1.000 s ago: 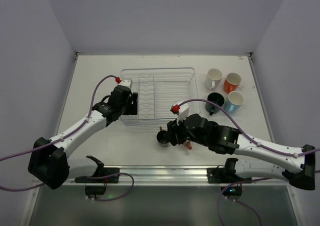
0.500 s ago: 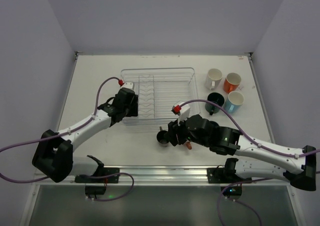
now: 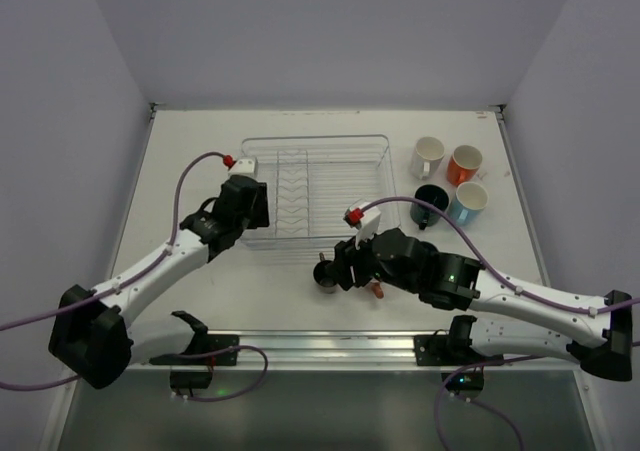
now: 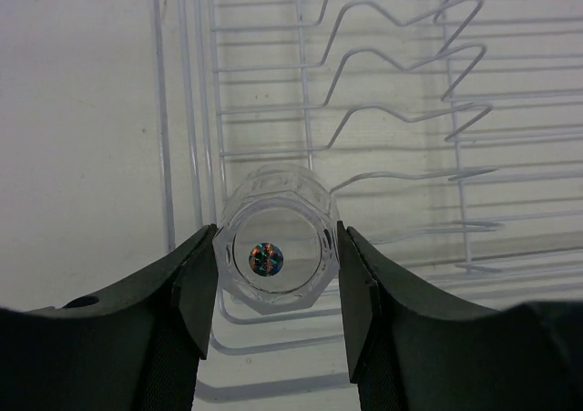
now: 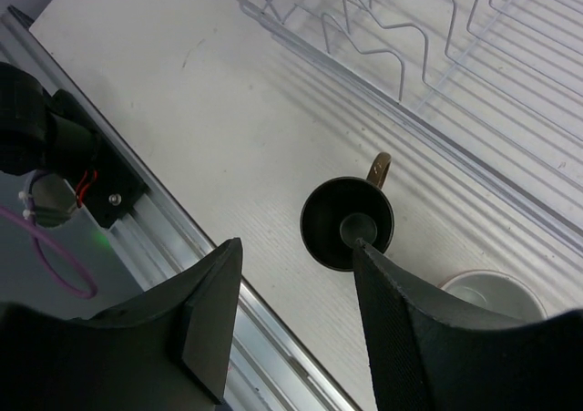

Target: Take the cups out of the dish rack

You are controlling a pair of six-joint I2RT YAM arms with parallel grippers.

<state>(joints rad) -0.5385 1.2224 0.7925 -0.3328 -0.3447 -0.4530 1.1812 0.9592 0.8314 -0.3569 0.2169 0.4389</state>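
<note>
Left end effector [image 4: 276, 247]: closed on the clear tumbler [image 4: 273, 258], one finger [image 4: 196, 288] pressed to each side of its faceted wall. A second ago its jaws stood visibly wider; they have since drawn in to the glass. The arm's wrist has held its place at the left edge of the dish rack [image 3: 316, 139], while its elbow and cable loop have shifted a little. The tumbler lies among the wires along the rack's left side, its base turned toward the wrist camera.

Right end effector [image 5: 293, 247]: about half open, nothing held, position hardly changed over the last second. It hangs over a dark cup [image 5: 332, 220] that stands upright on the surface [image 3: 200, 141] just in front of the rack's near rail. The right-hand finger does not touch that cup's rim. A pale cup [image 5: 487, 294] stands just beside the dark one.

Right of the rack, on the surface: white mug [image 3: 428, 156], orange mug [image 3: 464, 164], dark teal mug [image 3: 430, 203], light blue mug [image 3: 468, 201], grouped close together, unmoved.
</note>
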